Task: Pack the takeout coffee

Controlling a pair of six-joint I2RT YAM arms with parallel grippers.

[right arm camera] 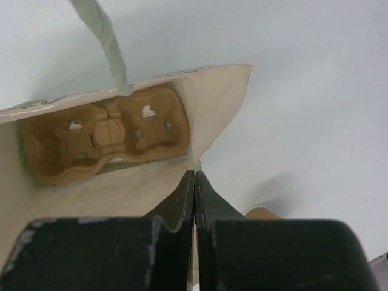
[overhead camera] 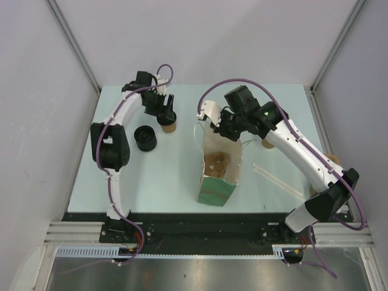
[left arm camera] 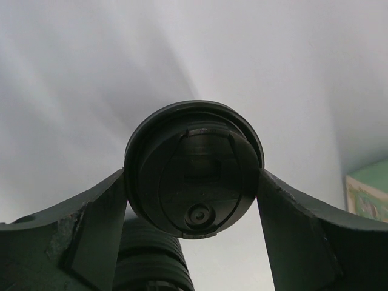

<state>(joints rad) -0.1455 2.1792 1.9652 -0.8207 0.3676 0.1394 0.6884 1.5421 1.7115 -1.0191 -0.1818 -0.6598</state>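
Note:
The takeout coffee [overhead camera: 168,125] stands upright at the back left of the table, a tan cup under a round black lid [left arm camera: 194,170]. My left gripper [overhead camera: 165,114] reaches down over it, and both fingers [left arm camera: 103,230] touch the lid's sides. An open paper bag [overhead camera: 218,182] stands in the middle with a brown cup carrier [right arm camera: 106,133] at its bottom. My right gripper [overhead camera: 233,134] is shut on the bag's far rim, the bag wall [right arm camera: 121,194] pinched between its fingers.
A low stack of black lids [overhead camera: 145,137] sits just left of the coffee, close under my left fingers [left arm camera: 148,260]. A tan cup [overhead camera: 268,143] shows behind the right arm. White sticks [overhead camera: 279,179] lie right of the bag. The bag's handle [right arm camera: 103,36] stands up.

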